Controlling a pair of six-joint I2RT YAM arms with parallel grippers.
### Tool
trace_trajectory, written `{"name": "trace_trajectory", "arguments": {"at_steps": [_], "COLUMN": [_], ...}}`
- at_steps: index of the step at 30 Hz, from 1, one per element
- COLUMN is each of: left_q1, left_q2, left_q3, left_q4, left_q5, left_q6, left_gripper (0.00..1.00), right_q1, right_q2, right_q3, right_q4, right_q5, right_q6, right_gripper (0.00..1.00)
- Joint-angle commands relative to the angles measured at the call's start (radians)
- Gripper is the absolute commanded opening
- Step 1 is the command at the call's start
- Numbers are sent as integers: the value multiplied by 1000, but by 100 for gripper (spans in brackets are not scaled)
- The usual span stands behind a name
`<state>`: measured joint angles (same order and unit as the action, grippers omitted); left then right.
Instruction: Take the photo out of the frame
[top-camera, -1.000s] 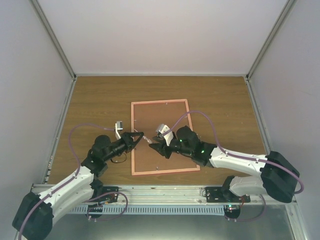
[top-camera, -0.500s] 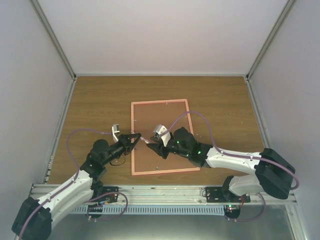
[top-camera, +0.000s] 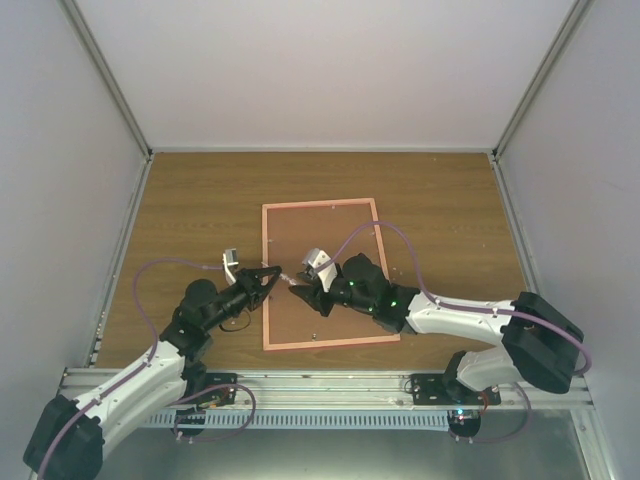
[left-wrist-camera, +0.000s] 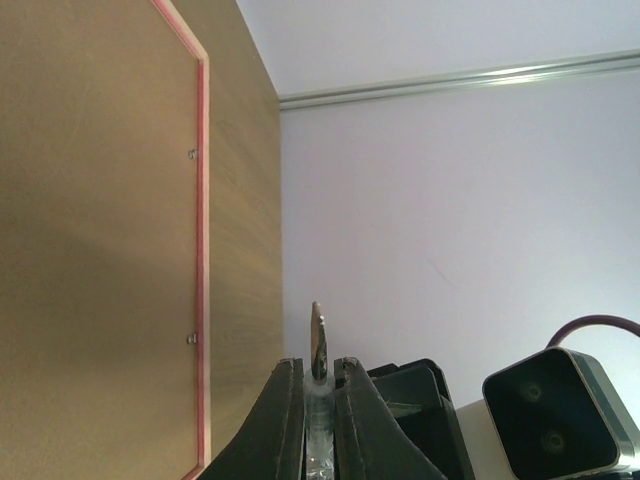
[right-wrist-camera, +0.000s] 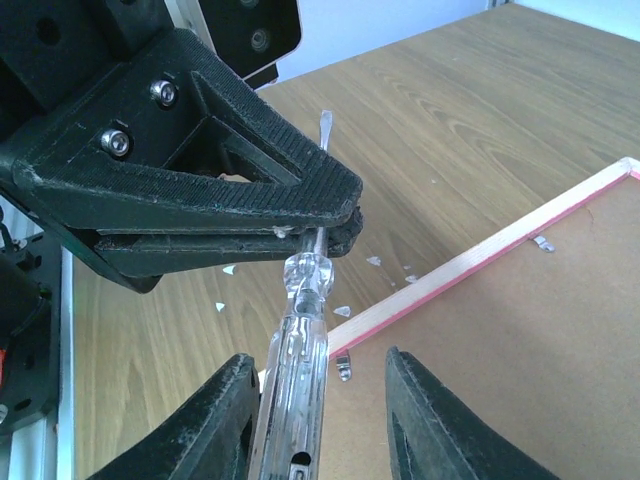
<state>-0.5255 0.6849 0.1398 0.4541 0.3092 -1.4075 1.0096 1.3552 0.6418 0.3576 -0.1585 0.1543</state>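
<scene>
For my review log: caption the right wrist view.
Left gripper clamps a screwdriver near the face-down frame; its handle lies inside the open right gripper.

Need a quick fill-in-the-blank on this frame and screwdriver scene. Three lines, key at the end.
1. The frame's upturned back is ____ in colour.
2. The left end effector is shut on the metal ____ of the screwdriver.
3. The right end effector is open, its fingers on either side of the screwdriver's clear ____.
Missing words: brown; shaft; handle.
</scene>
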Motion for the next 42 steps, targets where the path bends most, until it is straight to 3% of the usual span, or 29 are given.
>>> {"name": "trace_trajectory", "arguments": {"at_steps": [1,7,9,17,23,33,42], "left_q1": [-5,-5,-4,13,82,191,192], "left_q2": [-5,-11,-20,-83,12,225,405], "left_q3": [-18,-20,-12,140,271,279,264], "left_q4": [67,39,-6,-414,-664,-675,-581], "left_q5": [6,14,15,-73,-122,-68,-2], "left_q6": [-14,-1,26,314,517,643,682], "left_gripper": [0,1,11,35,48,63,59], "right_q1": [9,9,9,3,-10,-26,-25], "right_q2": [4,6,-3,-3,37,129,198], "right_q3": [22,19,15,36,60,118,160], "right_q4": [41,36,22,-142,-235,-341,-419], "right_q5": [18,27,38,78,75,43,-45], "right_q6": [3,3,-2,-51,-75,-107,-150], "right_gripper": [33,8,1,1,1,1,1]}}
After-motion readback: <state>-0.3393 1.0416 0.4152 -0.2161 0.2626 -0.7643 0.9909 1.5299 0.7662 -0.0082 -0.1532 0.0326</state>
